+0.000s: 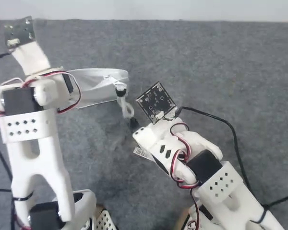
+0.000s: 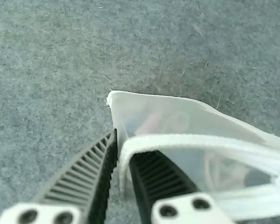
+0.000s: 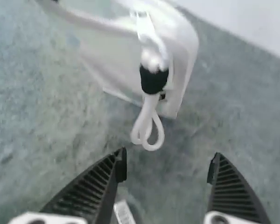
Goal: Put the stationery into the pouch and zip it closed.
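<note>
The pouch (image 1: 98, 86) was far and left of centre; we judged it soft, light and prone to sag. Our left gripper (image 2: 120, 145) was clamped on its left rim. Our right gripper (image 3: 169, 158) gaped just near the pull cord (image 3: 147, 108), likely the best hold.

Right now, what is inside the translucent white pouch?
Through the cloudy wall of the translucent white pouch a pinkish shape and a pale round shape show faintly. The wall blurs them, so what they are cannot be told.
</note>
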